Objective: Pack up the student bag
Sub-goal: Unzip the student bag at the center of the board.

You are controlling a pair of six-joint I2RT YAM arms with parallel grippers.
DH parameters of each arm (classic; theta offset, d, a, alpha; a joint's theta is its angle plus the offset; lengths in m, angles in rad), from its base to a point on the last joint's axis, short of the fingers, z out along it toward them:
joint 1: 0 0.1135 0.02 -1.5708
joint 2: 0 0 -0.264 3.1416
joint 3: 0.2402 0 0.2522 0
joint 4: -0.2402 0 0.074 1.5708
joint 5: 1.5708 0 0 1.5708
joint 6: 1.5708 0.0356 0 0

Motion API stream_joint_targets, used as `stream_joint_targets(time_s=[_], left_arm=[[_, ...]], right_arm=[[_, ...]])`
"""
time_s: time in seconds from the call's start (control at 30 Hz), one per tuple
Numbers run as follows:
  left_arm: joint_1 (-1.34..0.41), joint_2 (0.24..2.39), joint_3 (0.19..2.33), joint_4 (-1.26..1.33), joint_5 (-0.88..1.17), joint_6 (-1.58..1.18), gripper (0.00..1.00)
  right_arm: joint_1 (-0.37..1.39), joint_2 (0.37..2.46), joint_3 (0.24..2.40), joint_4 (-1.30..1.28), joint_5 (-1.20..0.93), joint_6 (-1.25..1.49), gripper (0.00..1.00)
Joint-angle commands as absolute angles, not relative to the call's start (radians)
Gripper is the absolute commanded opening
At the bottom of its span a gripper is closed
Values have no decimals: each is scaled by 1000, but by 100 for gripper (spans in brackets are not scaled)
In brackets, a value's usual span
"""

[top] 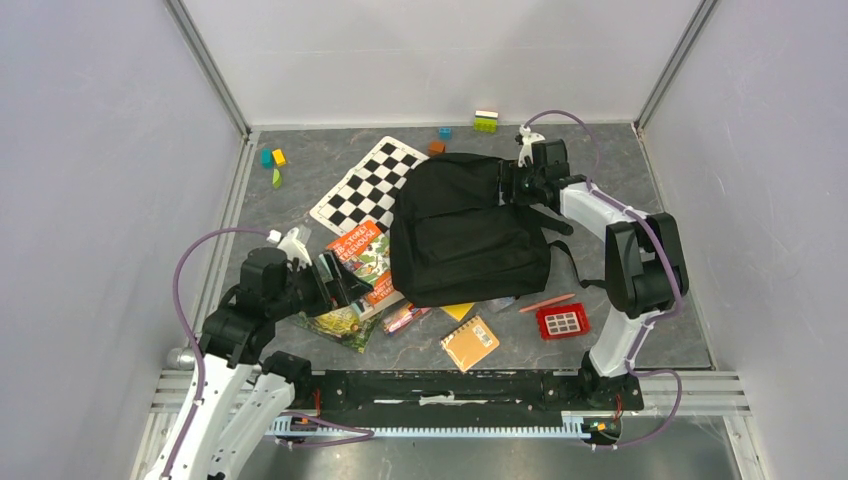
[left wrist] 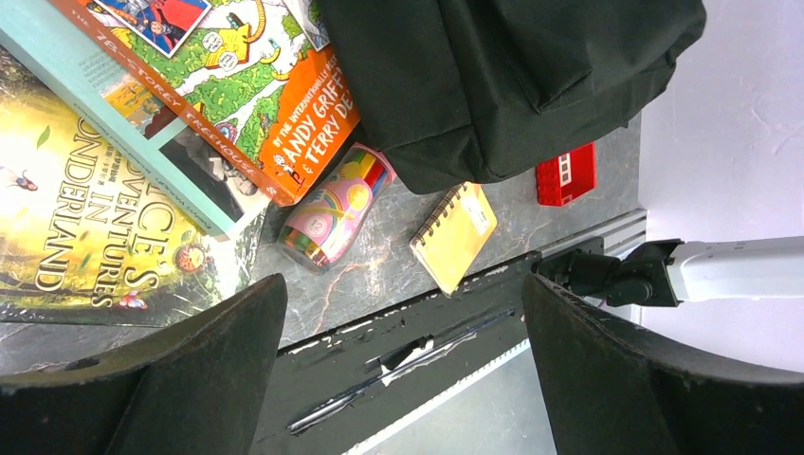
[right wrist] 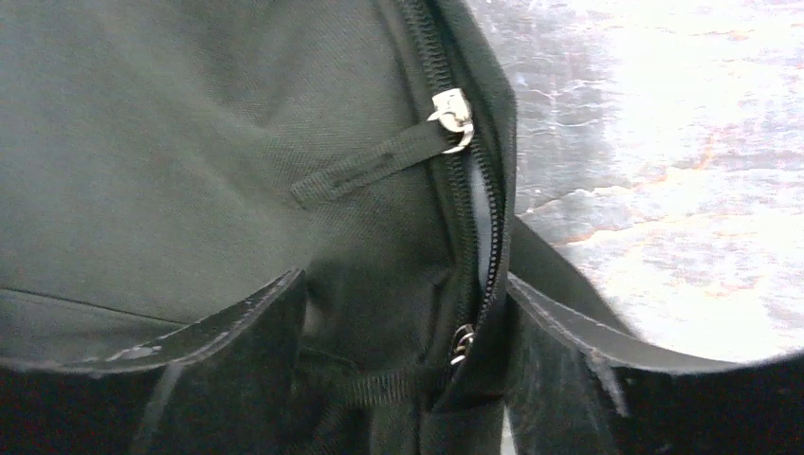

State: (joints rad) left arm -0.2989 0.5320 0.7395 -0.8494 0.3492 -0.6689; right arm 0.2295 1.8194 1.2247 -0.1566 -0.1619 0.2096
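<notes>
Bag [top: 465, 235] lies flat mid-frame in the top view, front pocket up, covering the right edge of the chessboard [top: 365, 185]. Straps trail off to its right. Nothing looks packed: loose items ring its lower and left edges.

Right gripper [top: 512, 183] is at the bag's upper right corner. In the right wrist view the jaws are wide apart, straddling the zip [right wrist: 474, 218]. Fabric bulges between them, but I see no pinch. The upper slider [right wrist: 453, 116], with its cloth pull-tab, is top centre. A second slider [right wrist: 462, 343] sits low in the frame between the fingers. A thin slit shows between the two sliders, so the zip looks barely open. My read: it's parked there to take a slider or the flap edge, since the mouth has to open before anything goes in.

Left gripper [top: 335, 278] is released and empty, left of the bag by the books. In the left wrist view:
- Orange book [left wrist: 237, 85] overlaps the Alice book [left wrist: 85, 218], upper left.
- Striped pencil case [left wrist: 334, 207] is centre, just beside the bag's edge.
- Yellow notebook [left wrist: 453, 232] is right of the pencil case.
- Small red box [left wrist: 567, 175] is half hidden by the bag.

Probably staged to grab the first item once the bag is open.

Risk: the bag is soft and nothing pins it down. A pull on a slider may drag the whole bag instead of running the zip, so the left arm may need to brace it.
</notes>
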Motion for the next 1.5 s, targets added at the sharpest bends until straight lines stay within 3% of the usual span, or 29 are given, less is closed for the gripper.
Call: stream_joint_targets(time_s=[0.0, 0.13, 0.2, 0.23, 0.57, 0.97, 1.47], left_arm=[[-299, 549, 770, -858, 344, -650, 100], [-299, 575, 823, -852, 335, -621, 100], [-299, 566, 853, -850, 309, -601, 100], [-299, 558, 869, -850, 295, -587, 100], [-299, 513, 1070, -822, 263, -400, 100], [-299, 684, 1255, -550, 481, -342, 100], [-299, 727, 1217, -399, 339, -45, 100]], right_arm=[[233, 1799, 1293, -94, -237, 211, 63], [233, 1738, 1306, -16, -344, 216, 20], [233, 1698, 1306, 32, -374, 226, 3], [233, 1678, 1312, 43, -381, 227, 0], [263, 1452, 1357, 234, -610, 273, 0], [468, 1129, 1089, 405, -509, 89, 0], [643, 1135, 996, 313, -359, 35, 0]])
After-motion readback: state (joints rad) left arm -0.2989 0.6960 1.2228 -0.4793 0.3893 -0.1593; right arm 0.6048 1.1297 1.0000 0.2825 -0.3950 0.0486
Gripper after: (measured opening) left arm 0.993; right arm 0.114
